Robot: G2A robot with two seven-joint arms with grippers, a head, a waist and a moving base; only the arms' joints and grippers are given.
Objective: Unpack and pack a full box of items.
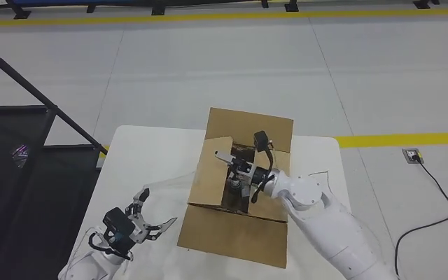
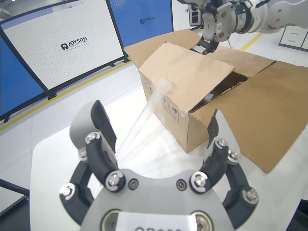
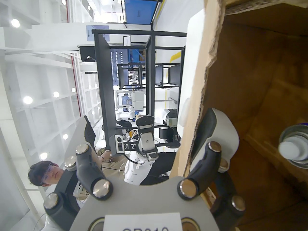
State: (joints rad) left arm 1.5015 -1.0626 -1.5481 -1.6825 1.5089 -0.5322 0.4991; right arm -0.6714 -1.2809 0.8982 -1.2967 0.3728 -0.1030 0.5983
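As flap (image 3: 209, 25) half-hides contents (image 3: 292, 145), right end effector (image 3: 149, 118) wide astride, left end effector (image 2: 156, 111) wide

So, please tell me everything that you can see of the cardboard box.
The cardboard box is brown corrugated board and stands on the white table with its top open. The near and far flaps fold outward, and one side flap leans over the opening. A strip of clear tape hangs from that flap. The open right gripper straddles a torn flap edge. Inside stands a metal can.
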